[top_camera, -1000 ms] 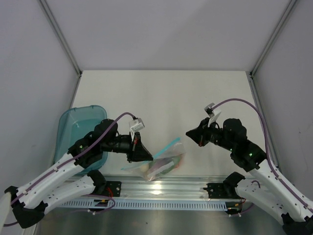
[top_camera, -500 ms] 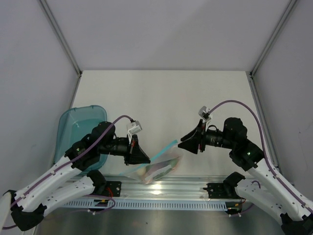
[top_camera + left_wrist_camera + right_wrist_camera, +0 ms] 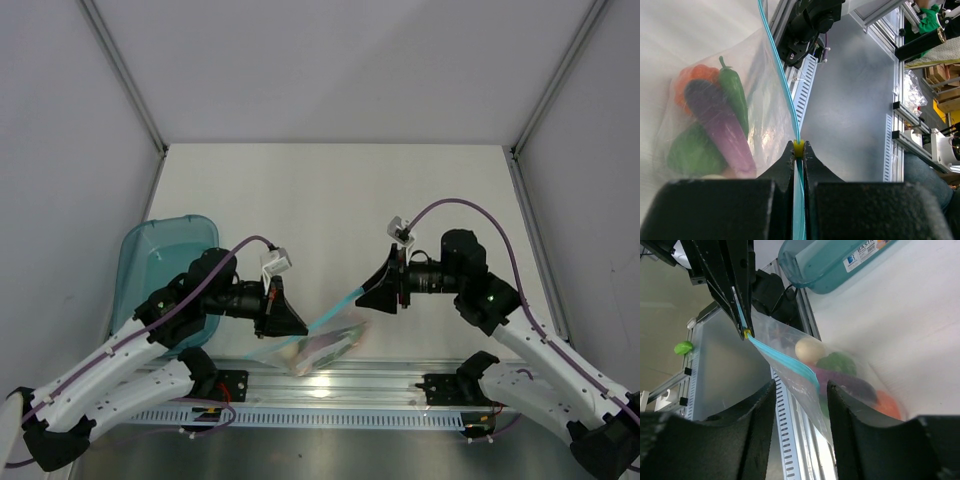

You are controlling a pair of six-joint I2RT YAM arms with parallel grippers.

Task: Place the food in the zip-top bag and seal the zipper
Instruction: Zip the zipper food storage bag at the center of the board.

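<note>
We find the left fingers point(image 3: 297, 324) clamped on the zipper point(image 3: 781, 75), the right fingers point(image 3: 370, 297) parted near its far end. One zip-top bag point(image 3: 765, 107), five food pieces point(image 3: 720, 125).

Soft, even light from above fills the top view: the pale surface point(image 3: 330, 200) is bright, shadows are faint, and a glare spot sits on the metal rail point(image 3: 320, 390). The left wrist view is sharp on the bag point(image 3: 762, 95), its clear plastic milky with sheen, while the left tool point(image 3: 799, 148) is a dark, soft-edged mass. In the right wrist view the right tool point(image 3: 801, 390) is black and out of focus, the bag slightly blurred, the surface washed out.
</note>
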